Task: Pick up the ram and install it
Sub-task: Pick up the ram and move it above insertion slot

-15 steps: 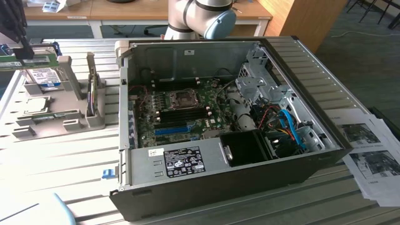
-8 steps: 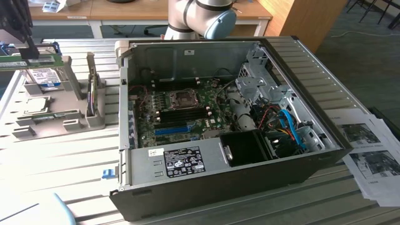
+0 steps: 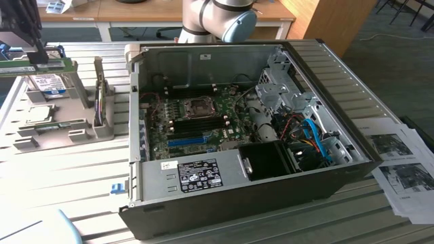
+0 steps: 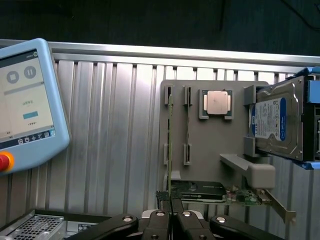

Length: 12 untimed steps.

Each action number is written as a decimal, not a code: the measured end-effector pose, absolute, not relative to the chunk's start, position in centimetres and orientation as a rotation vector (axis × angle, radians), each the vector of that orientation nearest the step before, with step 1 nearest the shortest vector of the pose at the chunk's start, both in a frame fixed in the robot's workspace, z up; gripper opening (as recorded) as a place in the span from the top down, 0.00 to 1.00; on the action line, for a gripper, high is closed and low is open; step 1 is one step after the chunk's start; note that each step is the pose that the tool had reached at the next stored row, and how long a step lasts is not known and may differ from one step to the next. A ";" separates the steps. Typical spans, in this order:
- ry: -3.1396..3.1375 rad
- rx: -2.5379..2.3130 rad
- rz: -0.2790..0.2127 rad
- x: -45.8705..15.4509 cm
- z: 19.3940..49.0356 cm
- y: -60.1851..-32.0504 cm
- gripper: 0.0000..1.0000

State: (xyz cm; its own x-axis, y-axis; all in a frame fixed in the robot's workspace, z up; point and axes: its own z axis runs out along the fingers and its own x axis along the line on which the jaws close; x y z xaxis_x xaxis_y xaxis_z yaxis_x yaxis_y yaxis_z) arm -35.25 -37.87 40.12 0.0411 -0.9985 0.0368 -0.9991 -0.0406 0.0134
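The ram is a long, thin green stick that my gripper is shut on, at the exterior view's far left, just above the grey parts holder. From the wrist camera the ram appears edge-on, pinched between the black fingers of the gripper, in line with the holder's outer slot. A second green stick stands in the neighbouring slot. The black motherboard slots lie inside the open computer case, well to the exterior view's right of the gripper.
The holder also carries a silver hard drive, a processor chip and a card. A blue teach pendant lies on the ribbed metal table. Printed sheets sit at the exterior view's right of the case.
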 end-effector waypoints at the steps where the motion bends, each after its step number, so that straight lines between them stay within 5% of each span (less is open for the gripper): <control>1: -2.151 2.241 0.026 -35.1 40.1 -37.9 0.89; 12: -2.150 2.240 0.023 -33.7 40.1 -37.9 0.89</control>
State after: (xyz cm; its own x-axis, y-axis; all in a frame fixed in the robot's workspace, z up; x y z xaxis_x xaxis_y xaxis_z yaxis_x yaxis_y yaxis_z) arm -33.71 -37.87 40.12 0.0412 -0.9985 0.0366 -0.9990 -0.0406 0.0163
